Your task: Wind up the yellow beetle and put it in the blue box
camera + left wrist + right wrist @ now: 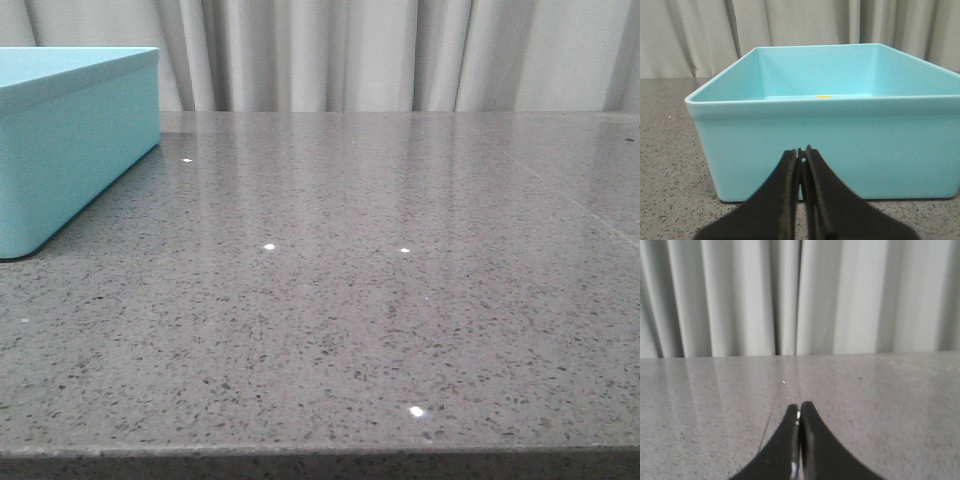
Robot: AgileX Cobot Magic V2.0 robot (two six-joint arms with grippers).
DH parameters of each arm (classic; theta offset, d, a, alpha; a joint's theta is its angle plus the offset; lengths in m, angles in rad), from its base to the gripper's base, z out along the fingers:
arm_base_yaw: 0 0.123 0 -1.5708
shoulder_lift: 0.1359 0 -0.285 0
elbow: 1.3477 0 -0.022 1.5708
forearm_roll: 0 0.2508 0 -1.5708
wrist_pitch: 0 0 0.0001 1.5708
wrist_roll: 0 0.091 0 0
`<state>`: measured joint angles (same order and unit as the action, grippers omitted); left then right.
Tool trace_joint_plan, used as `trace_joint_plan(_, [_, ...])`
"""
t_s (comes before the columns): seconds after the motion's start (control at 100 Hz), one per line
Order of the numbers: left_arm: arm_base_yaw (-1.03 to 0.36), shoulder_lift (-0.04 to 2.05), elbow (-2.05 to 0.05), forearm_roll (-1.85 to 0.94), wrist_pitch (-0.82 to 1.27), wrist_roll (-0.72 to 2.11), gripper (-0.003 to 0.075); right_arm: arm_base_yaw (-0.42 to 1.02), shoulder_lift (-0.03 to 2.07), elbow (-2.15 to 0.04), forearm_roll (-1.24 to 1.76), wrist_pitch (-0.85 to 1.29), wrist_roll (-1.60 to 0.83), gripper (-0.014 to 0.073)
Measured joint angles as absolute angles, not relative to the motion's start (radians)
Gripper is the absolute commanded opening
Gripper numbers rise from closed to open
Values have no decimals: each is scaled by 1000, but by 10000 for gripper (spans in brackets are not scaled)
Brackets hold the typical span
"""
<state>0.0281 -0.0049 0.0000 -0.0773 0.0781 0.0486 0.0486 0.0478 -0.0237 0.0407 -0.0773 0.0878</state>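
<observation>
A blue box (pixel 70 140) sits on the grey tabletop (pixel 350 300), a sliver of yellow beetle (pixel 823 96) inside. The left gripper (pixel 802 152) faces it, fingers together. The right gripper (pixel 799 412) is likewise closed on nothing.

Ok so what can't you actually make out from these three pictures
- The yellow beetle: in the left wrist view only a thin yellow sliver shows over the blue box near wall; the rest is hidden.
- Front view: the frame's left edge cuts off the box, and its wall hides the inside.
- Neither arm appears in the front view.
- Right gripper: closed, facing bare table and curtain; no box or car in view.
</observation>
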Motion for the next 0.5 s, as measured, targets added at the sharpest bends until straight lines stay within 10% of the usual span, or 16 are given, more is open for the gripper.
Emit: trace_joint_plan(0.5, [28, -5, 0, -77, 78, 49, -19, 33, -10, 30, -54, 0, 195, -68])
